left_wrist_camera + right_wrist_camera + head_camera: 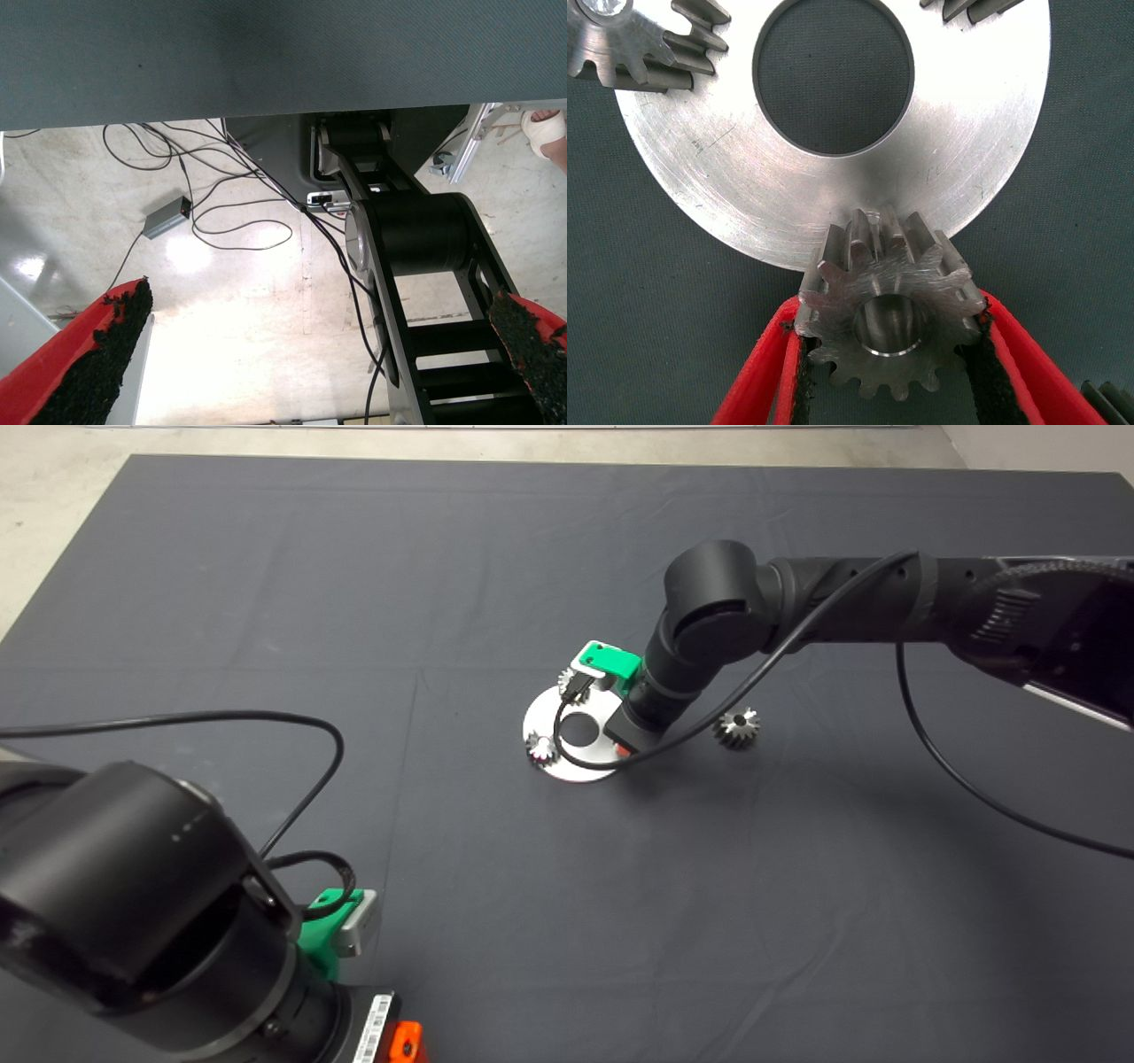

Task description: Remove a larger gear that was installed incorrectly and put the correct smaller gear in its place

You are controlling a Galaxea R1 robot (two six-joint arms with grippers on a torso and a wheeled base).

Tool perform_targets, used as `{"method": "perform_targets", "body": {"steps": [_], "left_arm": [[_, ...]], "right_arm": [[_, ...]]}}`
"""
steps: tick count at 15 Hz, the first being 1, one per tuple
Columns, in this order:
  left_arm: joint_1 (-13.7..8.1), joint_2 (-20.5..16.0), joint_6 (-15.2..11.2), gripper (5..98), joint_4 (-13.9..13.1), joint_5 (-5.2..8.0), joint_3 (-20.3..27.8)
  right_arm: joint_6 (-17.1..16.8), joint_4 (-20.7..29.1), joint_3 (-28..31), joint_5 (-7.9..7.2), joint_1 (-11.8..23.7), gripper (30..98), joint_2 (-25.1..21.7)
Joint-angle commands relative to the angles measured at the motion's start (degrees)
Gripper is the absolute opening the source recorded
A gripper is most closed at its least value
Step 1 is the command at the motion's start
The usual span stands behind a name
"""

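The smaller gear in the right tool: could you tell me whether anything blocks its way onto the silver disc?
Nothing visible does. The smaller gear, held by the right tool, overlaps the silver disc at a bare rim stretch.

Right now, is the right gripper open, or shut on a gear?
Shut: the right gripper clamps the smaller gear between both fingers, at the rim of the silver disc.

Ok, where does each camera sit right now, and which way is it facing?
Head: overhead, looking down at the mat; both arms show, larger gear lies aside.
Left wrist: on the parked arm, facing the floor; left gripper open.
Right wrist: facing down on the silver disc; right gripper holds the smaller gear.
Shared: disc.
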Motion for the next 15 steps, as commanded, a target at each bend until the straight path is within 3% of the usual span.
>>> {"method": "perform_targets", "body": {"steps": [1,4,8,15], "left_arm": [[-0.42,-0.04,0.06,98.2,-0.94,0.19,1.12],[-0.42,0.05,0.06,98.2,-0.94,0.21,1.12],[-0.42,-0.04,0.15,98.2,-0.94,0.21,1.12],[-0.42,-0.04,0.24,98.2,-0.94,0.15,1.12]], "right_arm": [[0.28,-1.02,-0.39,0.01,-0.99,38.2,-0.20],[0.37,-0.76,-1.17,2.90,-1.15,38.2,-0.64],[1.58,-0.59,-1.36,3.53,-0.82,38.2,-0.90],[2.47,0.65,-1.36,7.04,-0.29,38.2,-0.72]]}}
